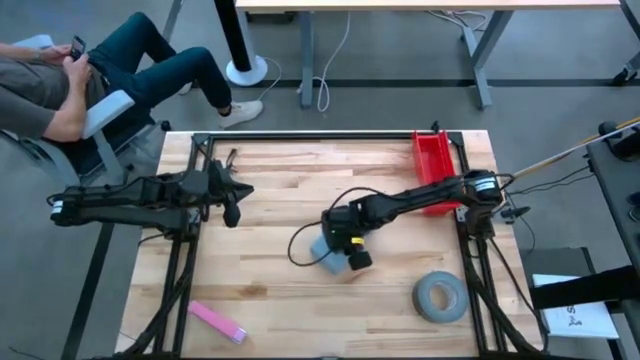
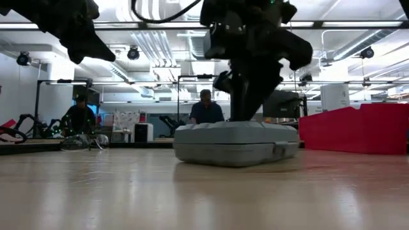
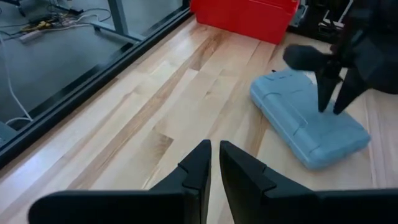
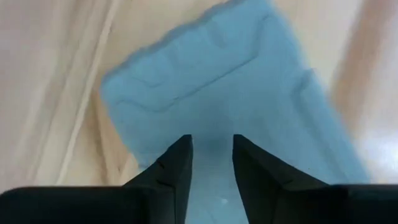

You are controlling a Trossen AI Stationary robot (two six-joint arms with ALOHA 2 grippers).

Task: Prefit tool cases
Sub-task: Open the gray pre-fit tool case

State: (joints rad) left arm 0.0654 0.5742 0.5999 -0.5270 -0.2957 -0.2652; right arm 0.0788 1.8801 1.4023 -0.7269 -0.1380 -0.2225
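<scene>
Blue-grey tool case (image 1: 328,252): closed, lay flat on the wooden bench (image 1: 270,180), right of centre, latch tab visible on its side in the low view. Right claw (image 4: 211,163): directly over the case, fingertips at or just above its lid, fingers apart with a narrow gap, holding nothing. Left claw (image 3: 214,163): raised above the bench's left half, well apart from the case, fingers nearly pressed together, empty. Red bin (image 1: 434,158): at the far right edge. Grey tape roll (image 1: 440,297): near right corner. Pink flat item (image 1: 217,322): near left edge. Seated person (image 1: 60,90): beyond the bench's far left corner.
</scene>
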